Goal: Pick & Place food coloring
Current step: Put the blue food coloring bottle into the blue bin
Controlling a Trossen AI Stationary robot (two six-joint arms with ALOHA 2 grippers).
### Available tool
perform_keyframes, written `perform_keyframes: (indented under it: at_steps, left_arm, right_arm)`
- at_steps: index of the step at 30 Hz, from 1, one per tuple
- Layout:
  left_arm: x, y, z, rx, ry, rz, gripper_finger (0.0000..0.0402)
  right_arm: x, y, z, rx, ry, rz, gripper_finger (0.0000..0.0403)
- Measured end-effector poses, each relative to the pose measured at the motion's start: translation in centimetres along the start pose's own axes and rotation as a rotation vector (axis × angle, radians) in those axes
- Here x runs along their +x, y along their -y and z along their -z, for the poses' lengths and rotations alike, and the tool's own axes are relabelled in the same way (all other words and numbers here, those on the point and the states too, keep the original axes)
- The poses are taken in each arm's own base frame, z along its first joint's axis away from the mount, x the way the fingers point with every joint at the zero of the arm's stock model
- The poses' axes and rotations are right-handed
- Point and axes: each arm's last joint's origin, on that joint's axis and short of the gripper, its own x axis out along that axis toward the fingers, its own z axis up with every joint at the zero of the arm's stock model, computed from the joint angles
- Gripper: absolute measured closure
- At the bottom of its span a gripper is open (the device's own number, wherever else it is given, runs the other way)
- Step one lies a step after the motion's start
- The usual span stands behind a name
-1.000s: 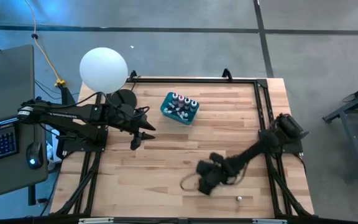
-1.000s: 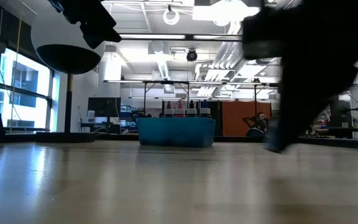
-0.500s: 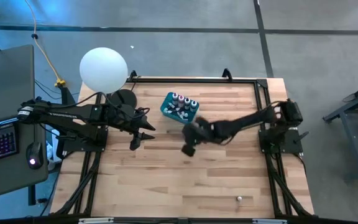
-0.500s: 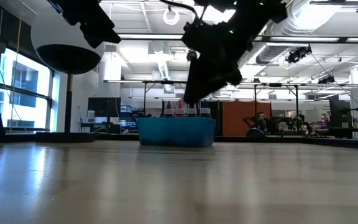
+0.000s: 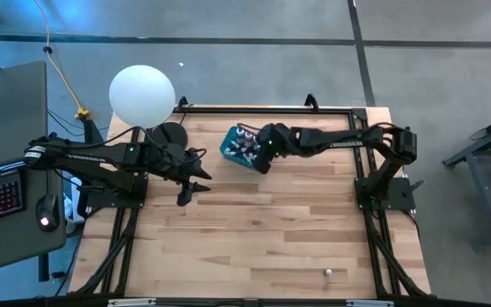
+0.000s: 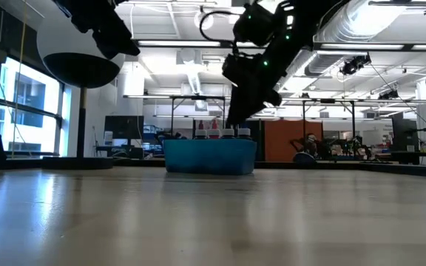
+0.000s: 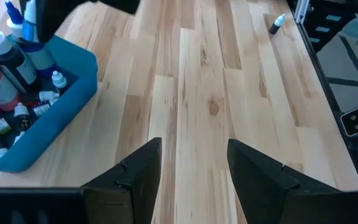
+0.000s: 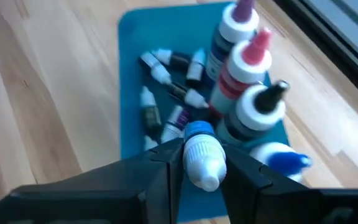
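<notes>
My right gripper [image 5: 262, 158] hangs over the teal tub [image 5: 244, 147] at the table's far middle, shut on one small food coloring bottle [image 8: 202, 155] that is white with a blue end. Inside the tub [image 8: 135, 37] lie several tiny white-capped bottles [image 8: 166, 93] beside taller bottles [image 8: 244, 74] standing upright. Another tiny bottle [image 5: 328, 272] stands upright on the wood near the front right edge. My left gripper [image 5: 190, 189] waits open at the table's left, above the board, with nothing between its fingers [image 7: 142, 171]. My right gripper pinches the small bottle's white part [image 8: 204, 163] between its two fingers [image 8: 160, 168], one on each side. The bottle's blue end [image 8: 197, 129] sticks out past the fingertips. The fingers slant downward from the table's right. The bottle is lifted clear, above the tub.
A big white ball [image 5: 141, 94] stands at the far left corner, behind my left arm. A dark frame [image 5: 361, 128] runs around the table's edges. Bare wood [image 5: 254, 230] lies between the tub and the near edge.
My right gripper has swung from the table's near right side toward the far edge and up, arriving over the teal tub. The loose bottle near the front edge has stayed where it was.
</notes>
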Motion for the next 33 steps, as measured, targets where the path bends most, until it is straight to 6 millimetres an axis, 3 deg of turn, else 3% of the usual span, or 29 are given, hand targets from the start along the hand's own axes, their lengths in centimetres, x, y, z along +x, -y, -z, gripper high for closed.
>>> perform_keyframes:
  at_steps: [4,16,33]
  left_arm:
    - [0.0,0.0,0.1,0.0,-0.007,-0.001,0.022]
    - [0.0,-0.1,0.0,-0.001,-0.001,-0.016,0.022]
    - [0.0,-0.1,0.0,0.0,0.001,-0.031,0.022]
  right_arm:
    - [0.6,1.0,0.5,-0.025,-0.068,0.004,0.032]
    - [2.4,0.9,2.0,-0.087,-0.182,-0.01,0.032]
    - [2.6,0.8,2.1,-0.155,-0.185,-0.02,0.0311]
